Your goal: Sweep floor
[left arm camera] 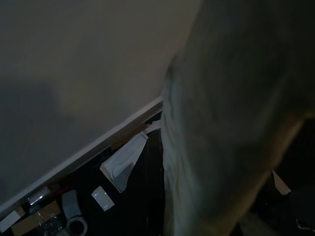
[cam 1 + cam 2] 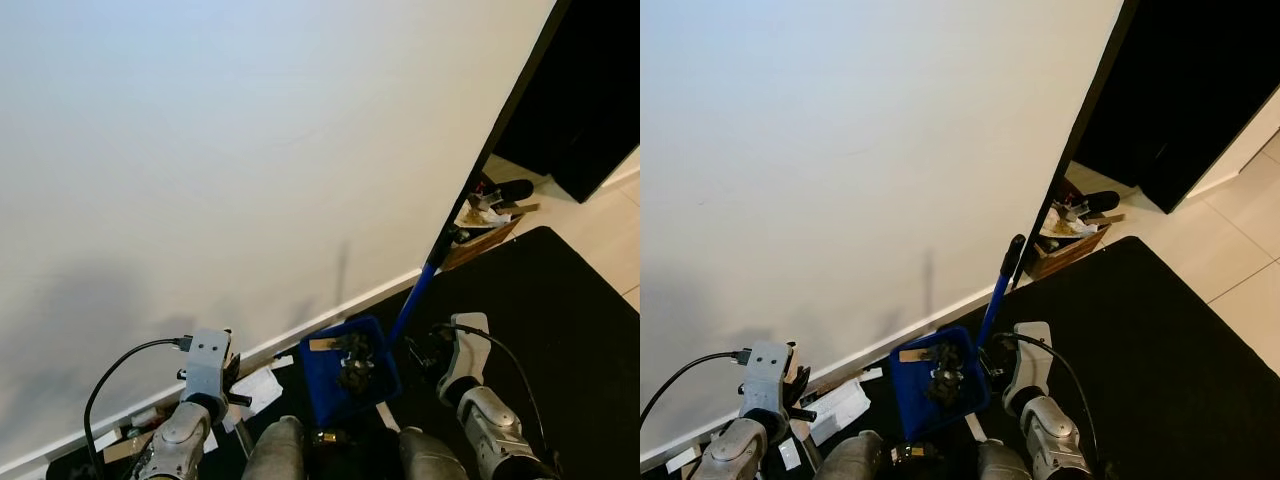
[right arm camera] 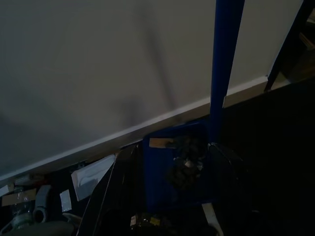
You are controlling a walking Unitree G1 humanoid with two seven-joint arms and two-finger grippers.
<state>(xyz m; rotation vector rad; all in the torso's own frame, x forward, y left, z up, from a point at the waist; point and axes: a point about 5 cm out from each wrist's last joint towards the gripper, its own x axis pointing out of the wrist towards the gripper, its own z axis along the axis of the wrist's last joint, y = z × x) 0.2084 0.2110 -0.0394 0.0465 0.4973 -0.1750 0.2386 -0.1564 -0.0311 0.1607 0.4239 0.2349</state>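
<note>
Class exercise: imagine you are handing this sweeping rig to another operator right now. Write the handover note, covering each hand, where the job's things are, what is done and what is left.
Left hand: raised near the wall, over the scraps; its fingers are open.
Right hand: beside the blue dustpan handle; grip not visible.
Blue dustpan: on the black mat by the skirting board, between the arms.
Done: dark debris and a brown scrap already lie in the pan.
Left: white paper pieces, a tape roll and small scraps along the skirting; a littered cardboard box at the wall corner.
</note>
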